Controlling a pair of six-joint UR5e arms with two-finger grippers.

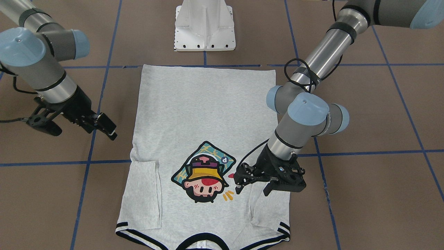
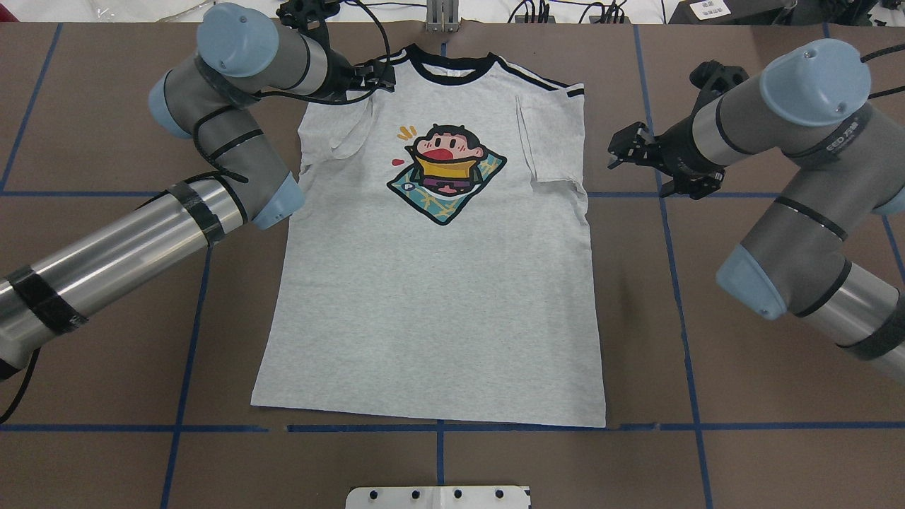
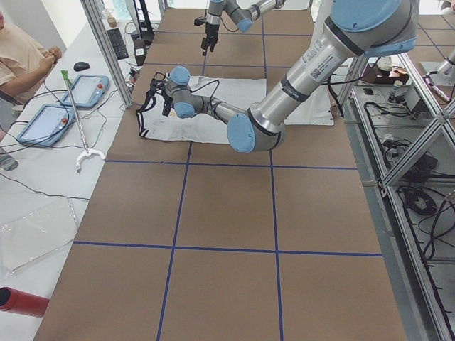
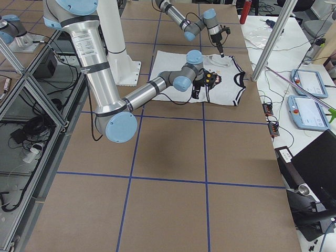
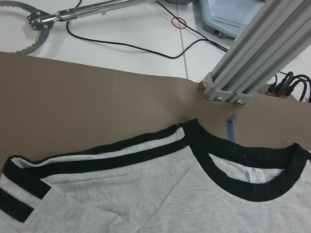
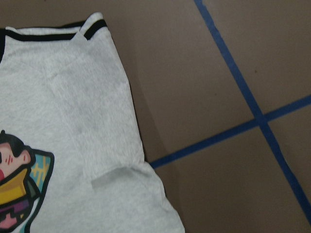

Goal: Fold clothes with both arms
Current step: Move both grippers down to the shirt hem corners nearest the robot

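Note:
The light grey T-shirt (image 2: 438, 297) lies flat and face up, its black-trimmed collar (image 2: 449, 71) at the far edge and the cartoon print (image 2: 445, 170) in the middle. Both sleeves are folded in over the body. My left gripper (image 1: 252, 190) is open and empty, low over the folded, wrinkled left sleeve (image 1: 267, 211) beside the print. In the overhead view the left gripper (image 2: 382, 76) is near the collar. My right gripper (image 2: 616, 152) is open and empty, over bare table to the right of the folded right sleeve (image 2: 548, 134). It also shows in the front-facing view (image 1: 105, 126).
The white pedestal base (image 1: 204, 27) stands at the near edge by the shirt hem. Blue tape lines (image 2: 679, 283) cross the brown table. An aluminium post (image 5: 252, 58) stands just beyond the collar. A person (image 3: 21, 57) and tablets are beyond the table's far side.

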